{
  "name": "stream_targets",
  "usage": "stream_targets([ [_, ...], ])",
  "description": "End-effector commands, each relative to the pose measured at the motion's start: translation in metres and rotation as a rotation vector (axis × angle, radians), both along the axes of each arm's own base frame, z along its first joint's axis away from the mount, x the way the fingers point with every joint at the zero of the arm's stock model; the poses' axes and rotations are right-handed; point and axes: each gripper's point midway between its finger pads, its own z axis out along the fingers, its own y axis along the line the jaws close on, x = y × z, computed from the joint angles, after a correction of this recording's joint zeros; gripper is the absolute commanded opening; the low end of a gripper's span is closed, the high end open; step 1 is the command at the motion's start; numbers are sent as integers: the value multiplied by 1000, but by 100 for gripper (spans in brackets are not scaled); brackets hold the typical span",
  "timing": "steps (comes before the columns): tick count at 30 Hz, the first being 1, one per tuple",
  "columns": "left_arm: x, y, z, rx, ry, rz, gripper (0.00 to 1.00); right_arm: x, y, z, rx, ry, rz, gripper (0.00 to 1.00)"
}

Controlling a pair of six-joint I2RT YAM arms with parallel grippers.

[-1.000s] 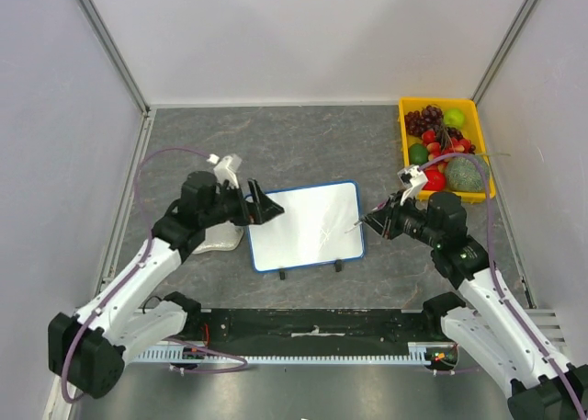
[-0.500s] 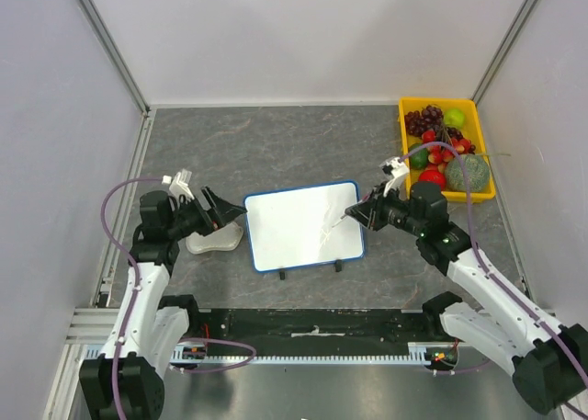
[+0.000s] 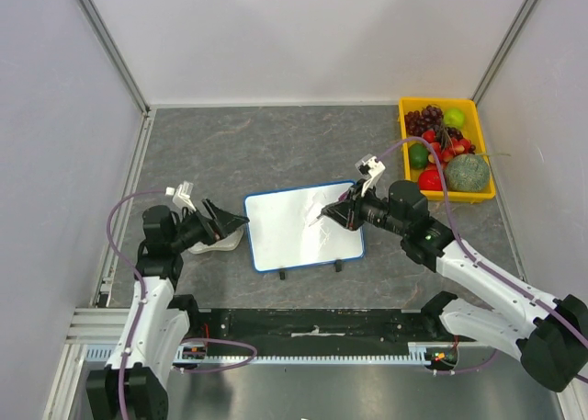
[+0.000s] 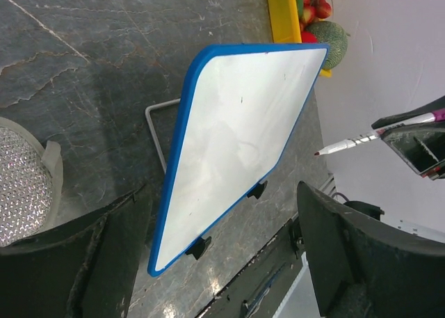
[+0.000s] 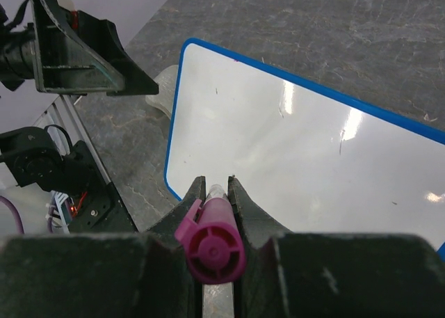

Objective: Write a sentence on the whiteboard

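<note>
Left gripper [image 3: 228, 222] gapes wide, holding nothing, beside a pale lumpy pad [image 3: 217, 244]. Right gripper [image 5: 214, 184] pinches a magenta marker [image 5: 211, 247], tip by the whiteboard [image 3: 299, 232]: glossy, blue-rimmed, round-cornered, on the mottled grey table [image 3: 276, 144] between them, with faint specks, perhaps ink. Beyond, a yellow tray [image 3: 405, 130] of fruit

Loads of open tabletop [image 3: 266, 144] behind the whiteboard [image 3: 294, 241]. The board's left edge is crowded: the left gripper [image 3: 231, 227], jaws wide, sits over the eraser pad [image 3: 213, 245]. The right gripper [image 3: 338, 210], pinching a marker [image 3: 326, 216], hangs over the right side, and the fruit tray [image 3: 402, 130] fills the far right corner.
</note>
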Motion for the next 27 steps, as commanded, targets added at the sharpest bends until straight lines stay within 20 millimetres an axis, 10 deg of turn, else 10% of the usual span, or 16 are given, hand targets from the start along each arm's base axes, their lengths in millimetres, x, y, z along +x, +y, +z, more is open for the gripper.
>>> stream_targets([
  [1,-1,-2,12,-46,-98,3,87,3,12,41,101,-87,26,0],
  [27,16,-35,-19,-79,-190,-195,77,-3,32,35,135,-59,45,0],
])
